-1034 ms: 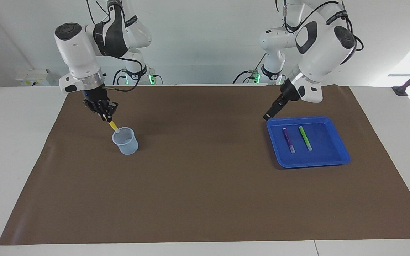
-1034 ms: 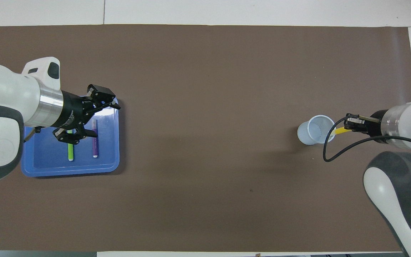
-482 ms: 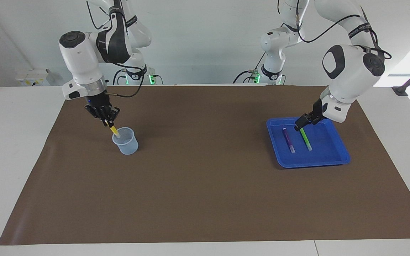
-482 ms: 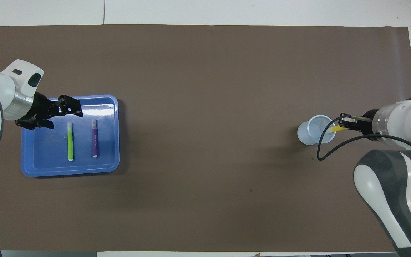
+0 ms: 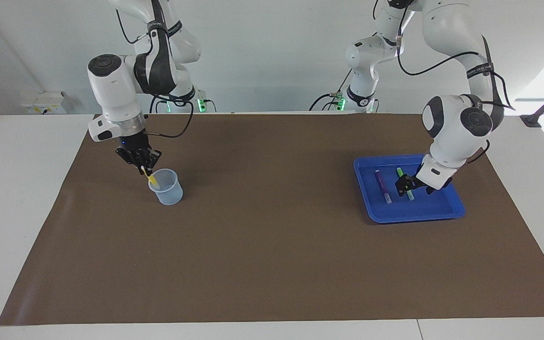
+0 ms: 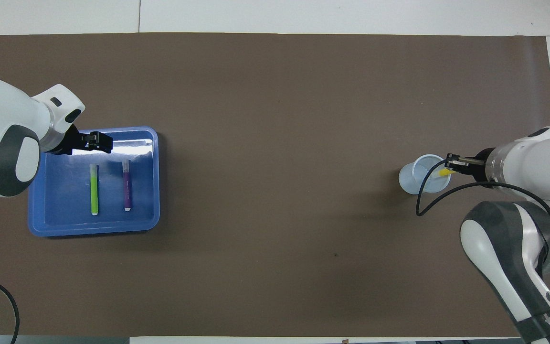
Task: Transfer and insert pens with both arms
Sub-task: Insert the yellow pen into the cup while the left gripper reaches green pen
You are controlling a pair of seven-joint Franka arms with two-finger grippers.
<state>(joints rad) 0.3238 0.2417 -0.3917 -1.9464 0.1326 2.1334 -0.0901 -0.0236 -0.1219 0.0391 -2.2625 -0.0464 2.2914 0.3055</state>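
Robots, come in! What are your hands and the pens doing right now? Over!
Right hand shut on yellow pen, tip in cup. Left hand open over green pen in blue tray. Purple pen beside it. Nothing blocking.

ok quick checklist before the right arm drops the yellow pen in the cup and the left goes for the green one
1. Right tool shut on the slim yellow marker pen: ok.
2. Yellow pen's lower end inside the rim of the translucent pale blue plastic cup: ok.
3. Cup upright on the brown mat: ok.
4. Left tool open, over the bright green marker pen: ok.
5. Green pen and the purple marker pen lying apart in the shallow blue plastic tray: ok.
6. Left tool touching the green pen: no.
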